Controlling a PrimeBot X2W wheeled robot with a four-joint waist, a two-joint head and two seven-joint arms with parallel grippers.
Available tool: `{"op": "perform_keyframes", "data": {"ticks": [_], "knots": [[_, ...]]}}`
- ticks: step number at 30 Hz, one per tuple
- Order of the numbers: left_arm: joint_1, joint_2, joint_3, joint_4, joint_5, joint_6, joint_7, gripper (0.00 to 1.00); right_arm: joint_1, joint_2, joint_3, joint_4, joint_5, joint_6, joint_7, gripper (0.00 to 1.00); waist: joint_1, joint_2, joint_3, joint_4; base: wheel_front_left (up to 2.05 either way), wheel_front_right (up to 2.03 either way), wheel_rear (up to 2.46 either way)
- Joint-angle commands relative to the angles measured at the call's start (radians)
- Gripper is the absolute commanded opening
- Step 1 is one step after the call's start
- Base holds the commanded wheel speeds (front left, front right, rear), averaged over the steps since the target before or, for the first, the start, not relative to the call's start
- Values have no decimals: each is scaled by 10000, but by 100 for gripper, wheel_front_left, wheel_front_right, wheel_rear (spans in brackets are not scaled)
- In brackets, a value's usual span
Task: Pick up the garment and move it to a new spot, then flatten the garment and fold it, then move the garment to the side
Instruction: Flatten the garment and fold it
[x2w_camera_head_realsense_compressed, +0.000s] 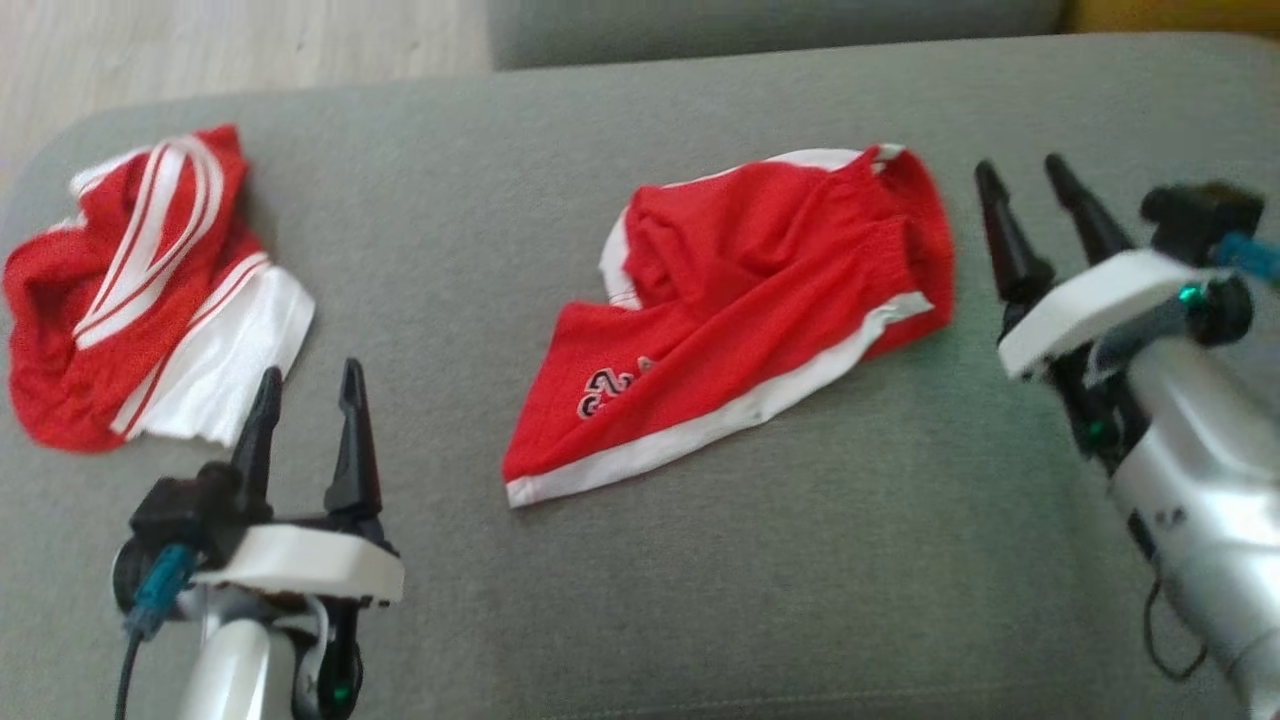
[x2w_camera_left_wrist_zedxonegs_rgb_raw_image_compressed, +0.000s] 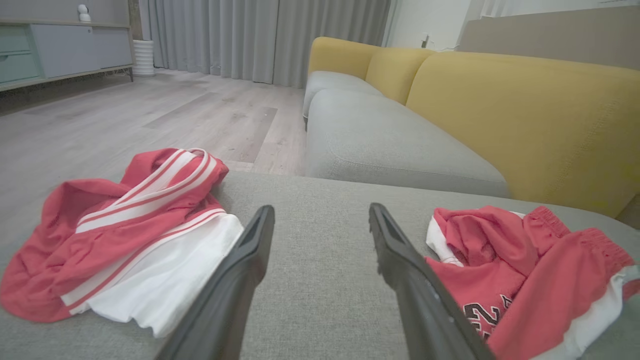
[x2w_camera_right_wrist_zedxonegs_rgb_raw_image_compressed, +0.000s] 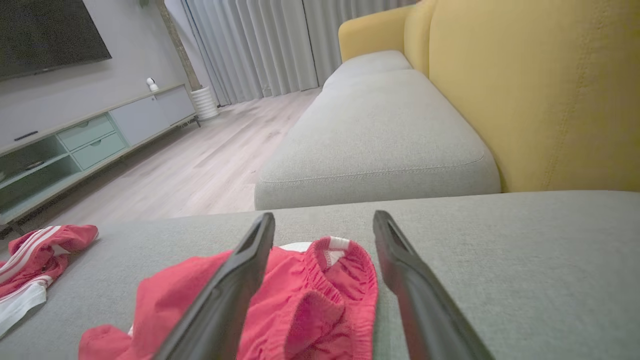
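Observation:
The garment, a pair of red shorts (x2w_camera_head_realsense_compressed: 740, 320) with white trim and a number print, lies crumpled in the middle of the grey cushion (x2w_camera_head_realsense_compressed: 700, 600). My right gripper (x2w_camera_head_realsense_compressed: 1020, 165) hovers open just right of its elastic waistband, holding nothing. In the right wrist view the waistband (x2w_camera_right_wrist_zedxonegs_rgb_raw_image_compressed: 345, 280) lies between and below the open fingers of the right gripper (x2w_camera_right_wrist_zedxonegs_rgb_raw_image_compressed: 324, 216). My left gripper (x2w_camera_head_realsense_compressed: 311, 372) stands open at the lower left, between the shorts (x2w_camera_left_wrist_zedxonegs_rgb_raw_image_compressed: 530, 280) and a second garment. Its fingers (x2w_camera_left_wrist_zedxonegs_rgb_raw_image_compressed: 250, 260) are spread with bare cushion between them.
A second red and white striped garment (x2w_camera_head_realsense_compressed: 140, 290) lies bunched at the cushion's left end. Beyond the far edge are wood floor (x2w_camera_head_realsense_compressed: 200, 50) and another grey seat (x2w_camera_left_wrist_zedxonegs_rgb_raw_image_compressed: 380, 145) with a yellow backrest (x2w_camera_left_wrist_zedxonegs_rgb_raw_image_compressed: 525, 115). A low cabinet (x2w_camera_right_wrist_zedxonegs_rgb_raw_image_compressed: 100, 130) stands across the room.

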Motion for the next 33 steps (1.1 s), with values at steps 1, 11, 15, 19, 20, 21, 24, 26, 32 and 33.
{"op": "perform_keyframes", "data": {"ticks": [1, 11, 15, 19, 20, 21, 24, 26, 32, 33], "knots": [[-166, 90, 460, -345, 105, -33, -122, 100, 204, 102, 16, -410, -126, -7, -158, 100, 0, 0, -352, -390, 0, 0, 0], [324, 91, 892, -714, 287, 53, -122, 100, 3614, 719, -2402, -3927, -2381, -7, -309, 100, 0, 0, -783, -1020, 0, 0, 0], [553, 71, 906, -750, 220, -7, -122, 100, 4744, 1057, -2878, -4520, -3009, -7, -310, 100, 0, 0, -864, -1063, 0, 0, 0], [730, 52, 814, -714, 166, -73, -122, 100, 5314, 1178, -3109, -4653, -3338, -7, -310, 100, 0, 0, -956, -1020, 0, 0, 0], [767, 49, 796, -705, 146, -75, -122, 100, 5385, 1202, -3172, -4671, -3383, -7, -310, 100, 0, 0, -978, -1009, 0, 0, 0], [796, 45, 781, -697, 132, -74, -122, 100, 5437, 1224, -3221, -4689, -3419, -7, -311, 100, 0, 0, -990, -1000, 0, 0, 0], [826, 38, 730, -658, 98, -74, -122, 100, 5445, 1252, -3285, -4746, -3522, -7, -311, 100, 0, 0, -1014, -971, 0, 0, 0], [821, 34, 696, -624, 90, -73, -122, 100, 5407, 1253, -3292, -4791, -3584, -7, -311, 100, 0, 0, -1029, -951, 0, 0, 0], [796, 28, 682, -592, 55, -3, -122, 100, 5335, 1200, -3311, -4885, -3747, -7, -311, 100, 0, 0, -1066, -893, 0, 0, 0], [796, 27, 687, -591, 45, 10, -122, 100, 5324, 1194, -3305, -4892, -3752, -7, -311, 100, 0, 0, -1069, -890, 0, 0, 0]]}}
